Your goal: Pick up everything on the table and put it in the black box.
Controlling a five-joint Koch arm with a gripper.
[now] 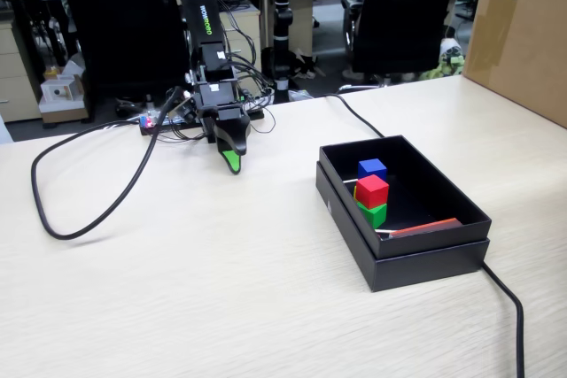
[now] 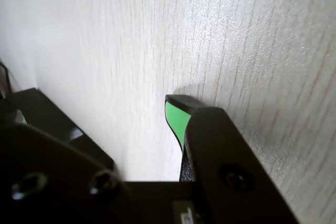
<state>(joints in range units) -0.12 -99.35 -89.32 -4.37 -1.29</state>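
Red cube [image 1: 372, 189] sat atop green [image 1: 376, 213] beside blue [image 1: 372, 167] inside the black box [image 1: 416, 245]; yellow barely peeked behind. Worktop [image 1: 221, 289] looked cleared; gripper [image 1: 232, 162] empty, jaws open

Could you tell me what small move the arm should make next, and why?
Probably none beyond resting: the blue cube, red cube and green cube sit inside the black box, with a yellow edge behind the red one. No cube shows on the table, and the gripper is open and empty.
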